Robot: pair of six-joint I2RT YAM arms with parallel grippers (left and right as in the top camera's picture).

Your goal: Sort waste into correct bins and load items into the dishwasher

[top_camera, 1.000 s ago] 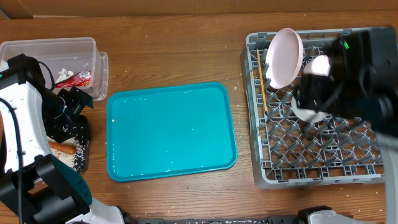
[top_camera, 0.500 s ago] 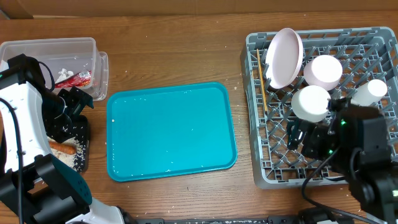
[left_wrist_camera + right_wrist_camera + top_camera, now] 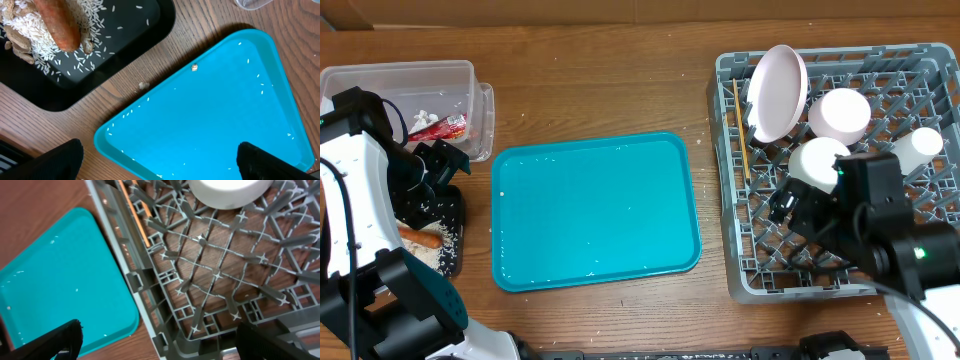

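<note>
beside dish rack [image 3: 732,230], teal tray [image 3: 595,210]

right pincer [image 3: 788,207] opened, withdrawn toward rack [image 3: 800,268] front

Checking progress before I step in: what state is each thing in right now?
left gripper: open, empty
right gripper: open, empty, over dish rack
pink plate: on edge in rack
chopsticks: lying in rack
teal tray: lying flat, stray grains on it
black tray: holds sausage, rice
clear tub: holds red wrapper

Teal tray [image 3: 595,210] on wooden table [image 3: 620,80]
</note>
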